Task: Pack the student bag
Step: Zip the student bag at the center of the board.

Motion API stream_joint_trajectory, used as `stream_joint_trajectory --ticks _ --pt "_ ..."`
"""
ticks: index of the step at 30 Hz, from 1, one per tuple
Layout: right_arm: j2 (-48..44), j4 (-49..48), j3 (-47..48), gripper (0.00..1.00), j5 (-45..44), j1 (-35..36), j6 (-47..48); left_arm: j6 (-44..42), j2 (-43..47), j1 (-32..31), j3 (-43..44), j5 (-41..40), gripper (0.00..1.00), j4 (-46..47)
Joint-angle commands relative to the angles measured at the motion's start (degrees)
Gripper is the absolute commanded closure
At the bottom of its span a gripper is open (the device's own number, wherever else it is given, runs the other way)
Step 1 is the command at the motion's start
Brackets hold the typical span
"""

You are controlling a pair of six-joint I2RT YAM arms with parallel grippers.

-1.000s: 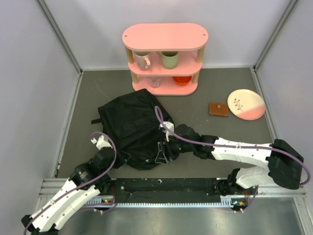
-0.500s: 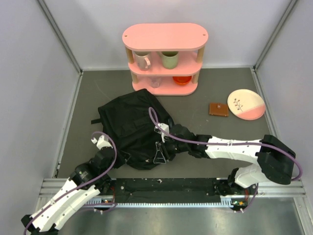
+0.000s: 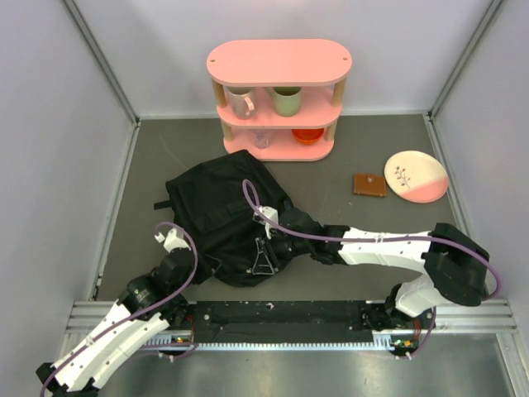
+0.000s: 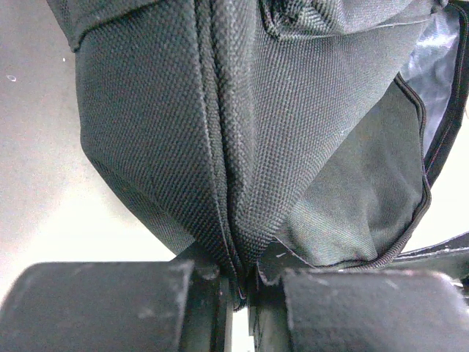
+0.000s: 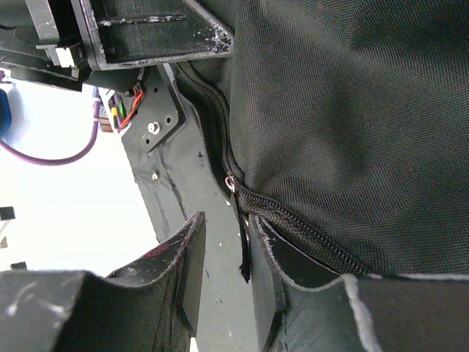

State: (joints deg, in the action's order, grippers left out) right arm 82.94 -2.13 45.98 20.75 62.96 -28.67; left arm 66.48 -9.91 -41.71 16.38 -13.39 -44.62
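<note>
Left gripper [image 4: 240,282] was clenched hard on a seam fold of the student bag [image 3: 221,213], which lay slumped just ahead of both sets of jaws. Right gripper [image 5: 223,253] had the zipper pull [image 5: 244,258] hanging between its jaws with a sliver of gap beside it; whether it gripped, couldn't tell. The danger: that thin tab slipping free on the tug, or loose cloth bunching into the zipper [image 5: 293,218] and jamming it.

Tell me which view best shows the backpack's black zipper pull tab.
Right wrist: the black zipper pull tab hangs from its slider between that arm's fingers, close up. Top external shows only the whole black fabric backpack, the tab not discernible. Left wrist shows pinched fabric and a zipper line, no tab.
</note>
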Motion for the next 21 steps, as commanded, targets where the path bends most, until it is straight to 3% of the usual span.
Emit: stream_joint_trajectory --ticks 1,21 --pt "1.35 -1.82 3.07 0.71 -0.45 1.02 0.28 0.06 0.16 0.32 0.05 -1.91 0.91 5.42" --pt "4.95 1.78 5.00 0.79 -9.06 3.75 -0.08 0.32 0.24 0.40 -0.12 -1.82 0.91 5.69"
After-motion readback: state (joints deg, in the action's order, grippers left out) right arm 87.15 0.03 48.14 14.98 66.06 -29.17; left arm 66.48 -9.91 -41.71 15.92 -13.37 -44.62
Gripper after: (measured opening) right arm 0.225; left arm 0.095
